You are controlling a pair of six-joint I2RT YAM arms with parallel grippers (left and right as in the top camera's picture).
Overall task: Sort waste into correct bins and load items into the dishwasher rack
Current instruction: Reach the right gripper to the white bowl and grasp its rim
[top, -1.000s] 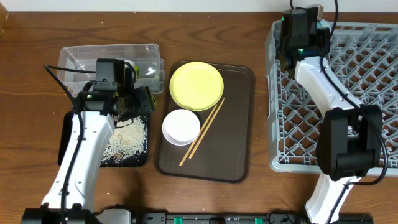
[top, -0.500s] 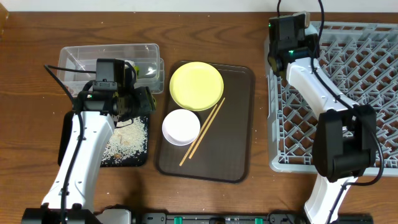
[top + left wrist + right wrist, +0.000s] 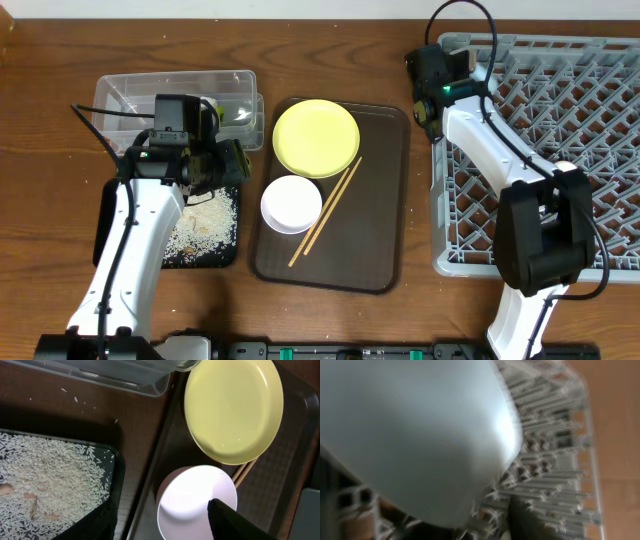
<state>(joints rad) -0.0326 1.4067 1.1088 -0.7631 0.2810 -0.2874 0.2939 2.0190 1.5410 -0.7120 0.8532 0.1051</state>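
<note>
The right gripper [image 3: 428,88] is hovering at the rack's [image 3: 560,150] corner, a pale bowl [image 3: 415,430] filling its view, likely for loading; its grip cannot be told. The left gripper [image 3: 160,532] is hanging spread above the white bowl [image 3: 192,502].

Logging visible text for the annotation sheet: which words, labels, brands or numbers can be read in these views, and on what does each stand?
No text can be read in any view.
Green wrapper in the clear tub: any print is too small to read.
Yellow plate, white bowl, brown tray, grey rack: no markings show.
</note>
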